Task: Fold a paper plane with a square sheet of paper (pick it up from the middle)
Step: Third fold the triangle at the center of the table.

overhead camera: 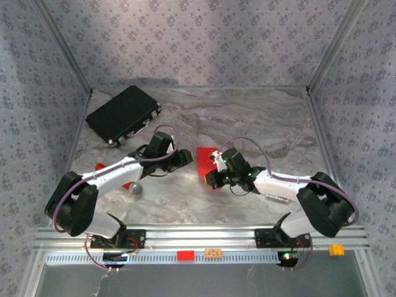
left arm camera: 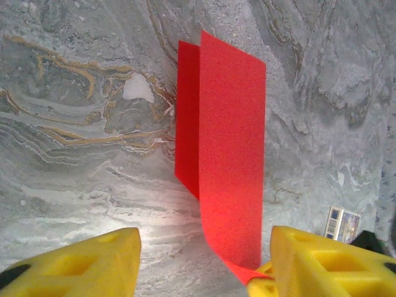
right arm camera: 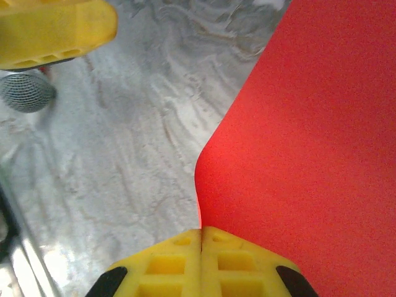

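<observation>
The square sheet of paper point(overhead camera: 206, 162) is bright red and lifted off the marble table between the two grippers. In the left wrist view the sheet point(left arm camera: 229, 154) hangs curved, with a second layer behind its left side. My right gripper point(right arm camera: 202, 238) is shut on the sheet's point(right arm camera: 309, 142) lower edge. Its yellow fingertips point(left arm camera: 267, 284) pinch the red paper low in the left wrist view. My left gripper point(left arm camera: 204, 253) stands open just short of the sheet, which is closer to its right finger point(left arm camera: 334, 266) and is not gripped by it. The left finger point(left arm camera: 80, 266) is well apart.
A black case point(overhead camera: 124, 114) lies at the back left. A small red-and-grey round object point(overhead camera: 135, 187) sits by the left arm, its mesh point(right arm camera: 25, 93) well away from the left gripper's finger point(right arm camera: 49, 28). Small blocks point(overhead camera: 213, 252) rest on the front rail.
</observation>
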Robot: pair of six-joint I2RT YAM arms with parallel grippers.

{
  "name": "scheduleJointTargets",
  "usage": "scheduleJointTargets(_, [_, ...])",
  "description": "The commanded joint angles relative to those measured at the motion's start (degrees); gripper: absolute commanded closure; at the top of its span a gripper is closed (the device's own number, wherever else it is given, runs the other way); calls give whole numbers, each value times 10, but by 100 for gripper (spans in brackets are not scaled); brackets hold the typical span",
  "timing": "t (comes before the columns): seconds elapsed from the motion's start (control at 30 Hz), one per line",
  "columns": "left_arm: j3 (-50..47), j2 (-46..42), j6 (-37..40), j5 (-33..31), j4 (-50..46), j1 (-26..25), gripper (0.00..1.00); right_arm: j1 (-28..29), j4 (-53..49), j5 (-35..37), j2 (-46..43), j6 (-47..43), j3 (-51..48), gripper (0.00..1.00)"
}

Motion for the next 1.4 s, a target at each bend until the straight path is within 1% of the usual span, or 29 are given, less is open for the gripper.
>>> scheduleJointTargets(0.0, [7,-11,18,7,-9,2,50,-2,37,-101,14,40,6,100])
scheduleJointTargets(0.13, [20,0,26,19,-9,2,58,0,56,-127,16,37,0,100])
scheduleJointTargets(0.23, [37,17,38,35,-6,2,62,3,51,-126,13,21,-3,100])
scheduleJointTargets(0.43, [103,91,70,81,-14,2,71,0,45,-118,11,5,-15,100])
scheduleJointTargets(0.6, [165,165,92,129,-21,2,77,-1,53,-111,12,7,-23,100])
scheduleJointTargets(0.93, [239,279,133,130,-57,-5,83,-5,55,-104,17,9,-25,100])
scheduleJointTargets(1.13, [242,322,141,116,-71,-5,86,-9,52,-99,20,8,-24,100])
scheduleJointTargets(1.37, [238,346,149,107,-81,-5,87,-18,42,-81,20,7,-23,100])
